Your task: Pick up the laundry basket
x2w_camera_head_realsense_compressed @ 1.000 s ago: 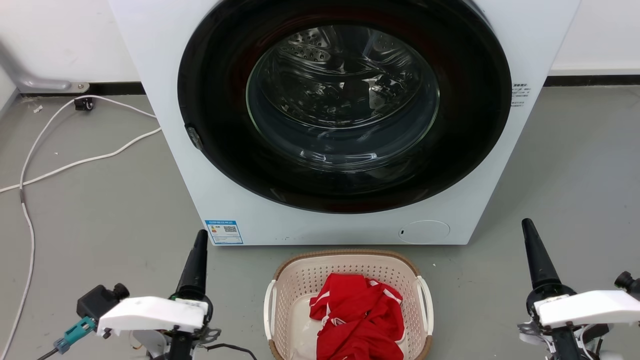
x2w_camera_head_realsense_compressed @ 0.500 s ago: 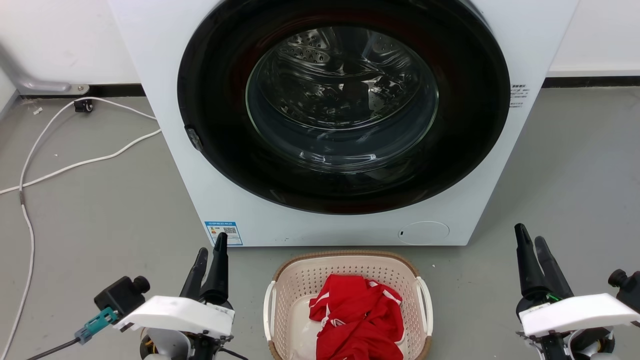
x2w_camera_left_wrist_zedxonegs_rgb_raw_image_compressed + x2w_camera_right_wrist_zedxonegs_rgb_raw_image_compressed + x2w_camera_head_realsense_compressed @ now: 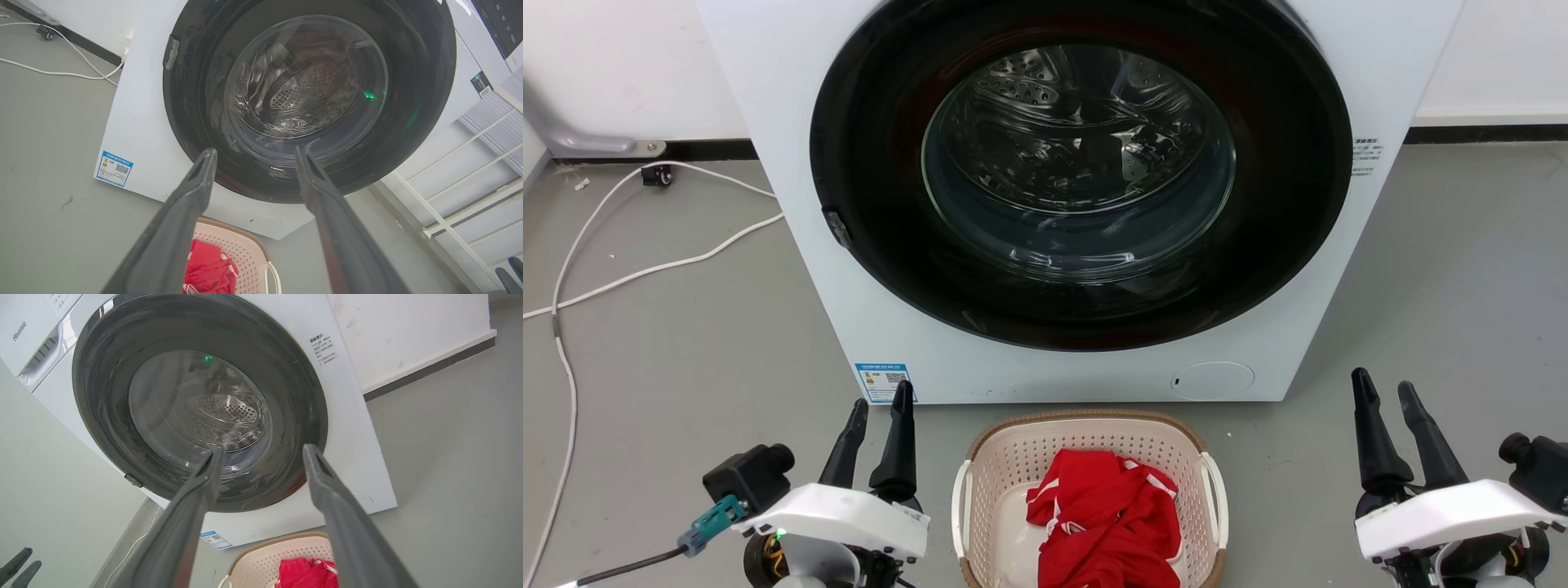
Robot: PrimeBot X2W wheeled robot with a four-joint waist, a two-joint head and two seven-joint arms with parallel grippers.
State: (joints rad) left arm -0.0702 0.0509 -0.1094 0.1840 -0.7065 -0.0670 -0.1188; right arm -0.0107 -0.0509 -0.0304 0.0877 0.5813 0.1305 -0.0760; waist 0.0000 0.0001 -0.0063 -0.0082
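white washing machine with dark round door on grey floor; white cable lies beside it.

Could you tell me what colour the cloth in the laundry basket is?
The crumpled cloth is red with white trim, best in head view.

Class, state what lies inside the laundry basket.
A crumpled red cloth lies inside the laundry basket; part of its pale bottom shows. Anything beneath the cloth is covered.

A white washing machine stands on a grey floor against a white wall with black skirting. A white cable lies left.
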